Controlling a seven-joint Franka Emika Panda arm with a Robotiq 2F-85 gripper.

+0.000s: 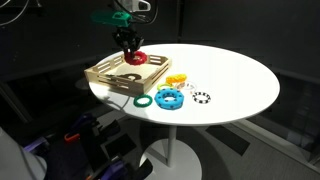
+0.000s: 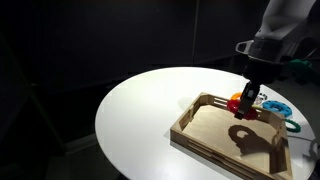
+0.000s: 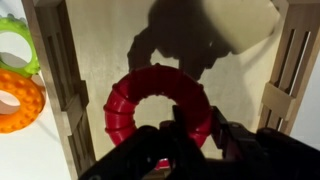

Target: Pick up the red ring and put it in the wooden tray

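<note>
The red ring (image 3: 128, 95) is thick with a ribbed rim. It sits in my gripper (image 3: 195, 118), with one finger through its hole and the other outside its rim. The gripper is shut on it and holds it over the inside of the wooden tray (image 3: 100, 40), near one slatted side. The ring's shadow falls on the tray floor. In both exterior views the gripper (image 1: 128, 47) (image 2: 249, 98) hangs over the tray (image 1: 108, 73) (image 2: 212, 130) with the red ring (image 1: 138, 58) (image 2: 246, 106) at its fingertips.
The tray stands on a round white table (image 1: 235, 80). Beside it lie a green ring (image 1: 143, 101), a blue toothed ring (image 1: 168, 97), an orange ring (image 1: 177, 78) and a black-and-white ring (image 1: 202, 97). The orange ring (image 3: 15, 100) and green ring (image 3: 12, 40) lie just outside the tray wall.
</note>
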